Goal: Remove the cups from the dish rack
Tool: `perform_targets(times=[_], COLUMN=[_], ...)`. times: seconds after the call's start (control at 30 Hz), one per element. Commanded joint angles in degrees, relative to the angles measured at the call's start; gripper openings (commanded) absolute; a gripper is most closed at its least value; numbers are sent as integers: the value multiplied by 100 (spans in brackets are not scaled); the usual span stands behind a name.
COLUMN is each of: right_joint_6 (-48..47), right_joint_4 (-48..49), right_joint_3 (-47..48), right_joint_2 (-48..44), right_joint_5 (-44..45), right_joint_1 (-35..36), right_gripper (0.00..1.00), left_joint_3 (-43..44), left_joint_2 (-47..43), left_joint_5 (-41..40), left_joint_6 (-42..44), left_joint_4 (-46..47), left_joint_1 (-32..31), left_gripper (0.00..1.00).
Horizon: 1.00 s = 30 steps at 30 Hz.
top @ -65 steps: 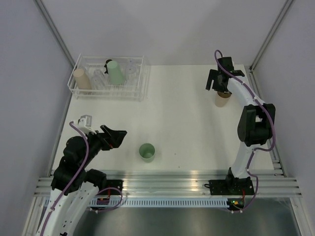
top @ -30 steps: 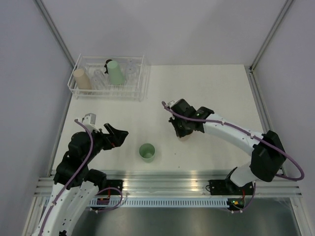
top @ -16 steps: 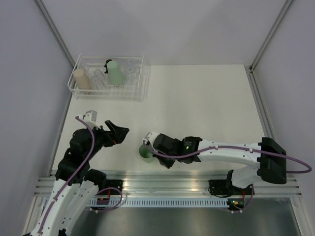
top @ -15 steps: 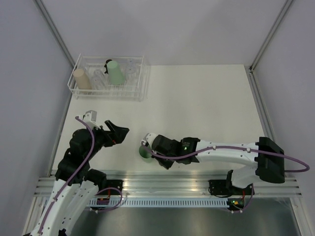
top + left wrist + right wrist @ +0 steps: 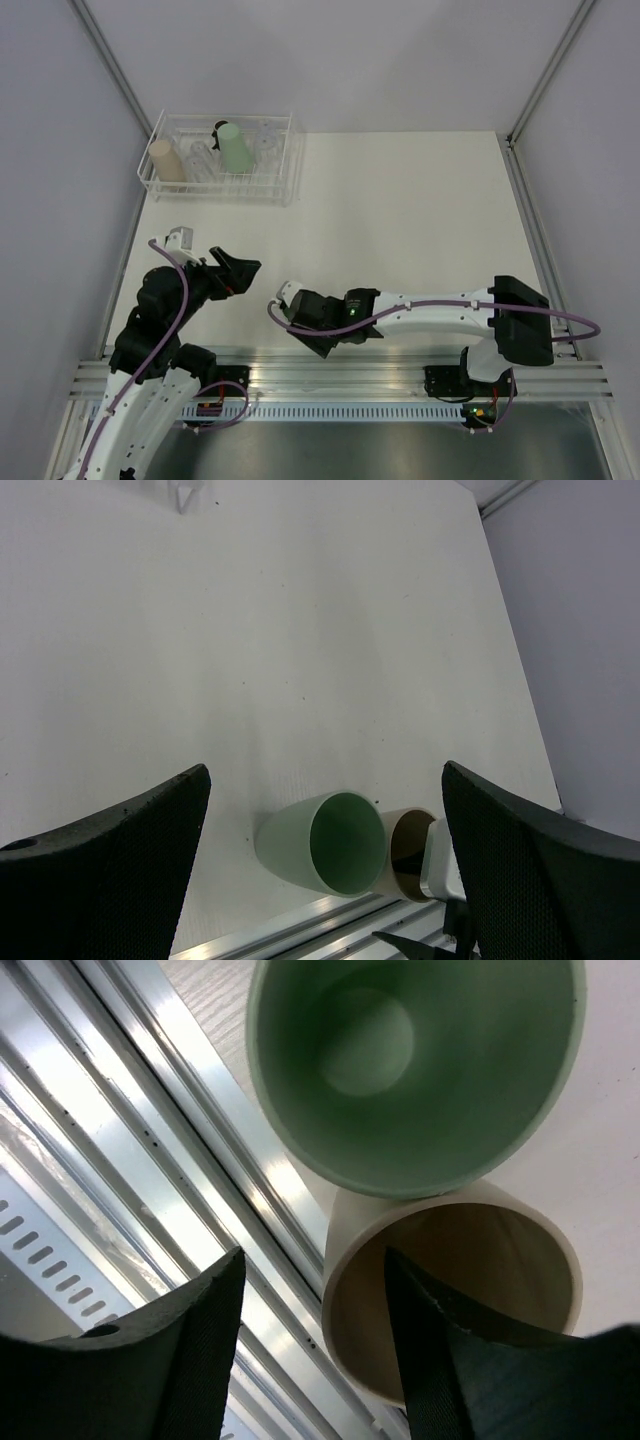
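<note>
**Setting down cup two, with most of the dish rack left to clear**

Two cups are out so far, by my count. The unloaded green cup [image 5: 325, 842] stands upright on the tabletop [image 5: 420, 200], well apart from the dish rack [image 5: 290, 165] on the side towards my bases. The unloaded tan cup [image 5: 450, 1290] sits mouth up against it, on the side away from the dish rack.

My right tool [image 5: 312, 1260] is over that tan cup. One finger is outside the wall and the other over the mouth, with a clear gap on either side of the wall. I judge it released, so this cup looks delivered. My left tool [image 5: 235, 272] hangs wide open and empty, nearer the dish rack than the two unloaded cups and touching nothing.

Inside the dish rack I can see:
- the racked tan cup [image 5: 163, 160] at the end farthest from the unloaded pair
- the racked mint cup [image 5: 236, 148] near the middle
- a small black cup [image 5: 219, 127] just behind the mint one
- some clear cups [image 5: 200, 158] among the prongs, too faint to count

I judge the job less than half done, with at least four cups left to lift out.
</note>
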Motion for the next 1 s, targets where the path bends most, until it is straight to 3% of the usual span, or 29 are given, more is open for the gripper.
perform_targets(times=[0.0, 0.07, 0.3, 0.37, 0.5, 0.63, 0.7, 0.73, 0.8, 0.83, 0.97], right_joint_6=[-49, -66, -92, -93, 109, 424, 671, 1107, 1566, 1751, 2104], right_joint_4=[-134, -204, -599, -635, -354, -449, -704, -1062, -1450, -1748, -1865], right_joint_3=[290, 325, 466, 527, 370, 211, 255, 281, 273, 220, -96], right_joint_2=[-419, -569, -1588, -2017, -2740, -3013, -3004, -3004, -3066, -3127, -3521], right_joint_5=[93, 14, 293, 618, 1979, 2911, 3281, 3866, 4327, 4442, 4259], right_joint_1=[180, 242, 321, 312, 321, 321, 312, 321, 304, 269, -3], right_gripper=[64, 69, 70, 72, 86, 98, 98, 98, 98, 98, 98], left_joint_3=[86, 104, 130, 148, 218, 892, 1236, 1690, 2150, 2604, 3907], left_joint_2=[-50, -41, 29, 117, 616, 1688, 2610, 2987, 3928, 4236, 5827], left_joint_5=[-106, -115, -132, -150, -421, -967, -1124, -1308, -2045, -2509, -3136], left_joint_6=[-95, -95, -87, -78, -16, 54, 106, 176, 265, 395, 941], left_joint_4=[54, 45, 54, 71, 554, 1352, 1582, 1618, 1636, 1645, 1540], left_joint_1=[15, 15, 24, 24, 24, 24, 24, 24, 15, 24, 58], left_gripper=[100, 100, 100, 100, 100, 100, 100, 100, 100, 100, 100])
